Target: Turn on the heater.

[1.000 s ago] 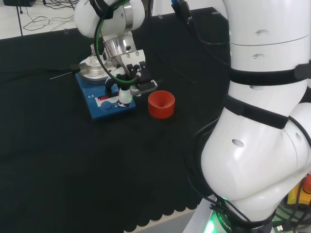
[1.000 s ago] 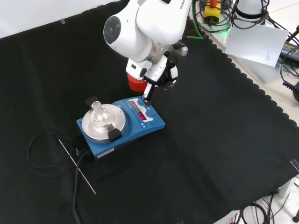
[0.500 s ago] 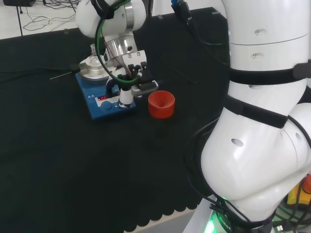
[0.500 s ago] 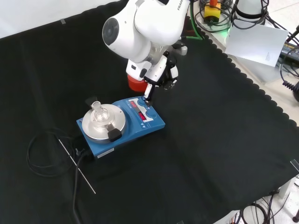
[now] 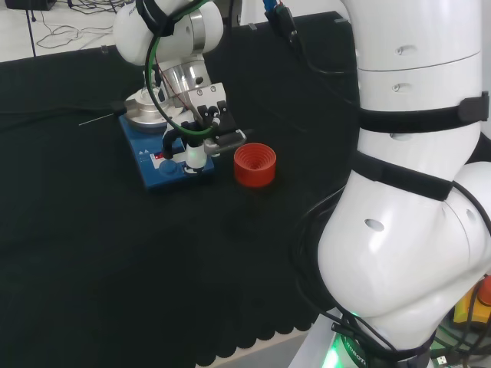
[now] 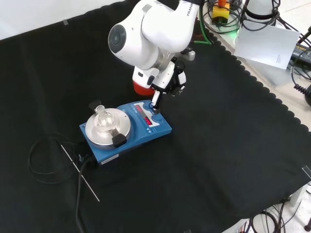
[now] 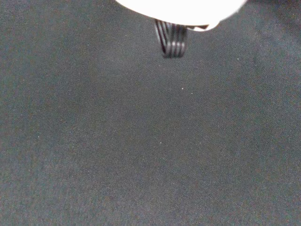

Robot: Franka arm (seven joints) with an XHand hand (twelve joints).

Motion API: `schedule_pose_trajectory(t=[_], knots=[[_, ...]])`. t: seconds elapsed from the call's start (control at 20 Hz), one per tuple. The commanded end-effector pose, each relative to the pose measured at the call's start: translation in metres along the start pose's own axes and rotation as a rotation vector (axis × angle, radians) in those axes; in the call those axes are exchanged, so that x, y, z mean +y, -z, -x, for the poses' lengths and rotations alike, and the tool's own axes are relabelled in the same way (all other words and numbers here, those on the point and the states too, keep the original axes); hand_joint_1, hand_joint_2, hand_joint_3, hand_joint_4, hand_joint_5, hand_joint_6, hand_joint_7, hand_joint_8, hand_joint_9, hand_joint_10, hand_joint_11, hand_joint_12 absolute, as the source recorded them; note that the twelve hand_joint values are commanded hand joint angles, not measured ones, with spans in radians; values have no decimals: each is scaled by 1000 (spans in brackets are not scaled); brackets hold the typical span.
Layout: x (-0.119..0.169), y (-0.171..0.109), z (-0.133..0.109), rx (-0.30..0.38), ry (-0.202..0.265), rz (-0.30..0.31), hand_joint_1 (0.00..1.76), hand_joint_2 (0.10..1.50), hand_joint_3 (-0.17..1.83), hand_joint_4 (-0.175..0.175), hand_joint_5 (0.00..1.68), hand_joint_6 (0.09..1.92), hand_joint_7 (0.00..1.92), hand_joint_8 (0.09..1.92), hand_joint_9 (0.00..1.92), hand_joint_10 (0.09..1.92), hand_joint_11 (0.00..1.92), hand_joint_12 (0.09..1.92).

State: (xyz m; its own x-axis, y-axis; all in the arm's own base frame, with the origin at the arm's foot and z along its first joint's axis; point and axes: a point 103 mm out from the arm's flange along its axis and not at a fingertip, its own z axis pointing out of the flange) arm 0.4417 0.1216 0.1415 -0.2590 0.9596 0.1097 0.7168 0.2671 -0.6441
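- Far left in the front view, you've got a coiled black cable (image 6: 43,160) and a thin rod (image 6: 80,172) lying on the black cloth (image 6: 218,160), both running up to the heater.
- Next along, there's your heater (image 6: 125,130): a blue hotplate with a round silver top plate (image 6: 108,128) and a small clear glass flask (image 6: 101,112) standing on it. Its sloped control panel (image 6: 149,116) faces right in this view, with a red display lit in the middle.
- Now the hand (image 6: 167,80): it's poised right over that panel, one finger (image 6: 155,100) pointing down at a slant with its tip at, or just touching, the far end of the panel. I can't tell from here whether it's actually making contact.
- The other fingers look tucked in toward the palm, so it's a poking pose, nothing grasped.
- In the head view the same fingertip (image 5: 196,156) sits on the front right part of the panel, beside the blue knob (image 5: 169,166).
- Just right of the heater in the head view, a red ribbed ring stand (image 5: 255,164) sits clear of the action.
- My read: you're at the press step. Next you'll want a short, straight push down on the control, then lift clear without nudging the heater.
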Motion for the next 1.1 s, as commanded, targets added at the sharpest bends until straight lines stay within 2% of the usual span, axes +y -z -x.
schedule_pose_trajectory(t=[0.05,0.6,1.1], knots=[[2,-2,0,-5,2,7,1477,673,1103,-32,270,622,1687,1534,1765,1522,1426,1422],[9,-7,5,-6,0,2,1476,674,1103,-35,274,625,1685,1533,1765,1519,1424,1421],[10,-6,6,-3,-3,30,1476,674,1104,-37,271,628,1682,1532,1765,1516,1423,1421]])
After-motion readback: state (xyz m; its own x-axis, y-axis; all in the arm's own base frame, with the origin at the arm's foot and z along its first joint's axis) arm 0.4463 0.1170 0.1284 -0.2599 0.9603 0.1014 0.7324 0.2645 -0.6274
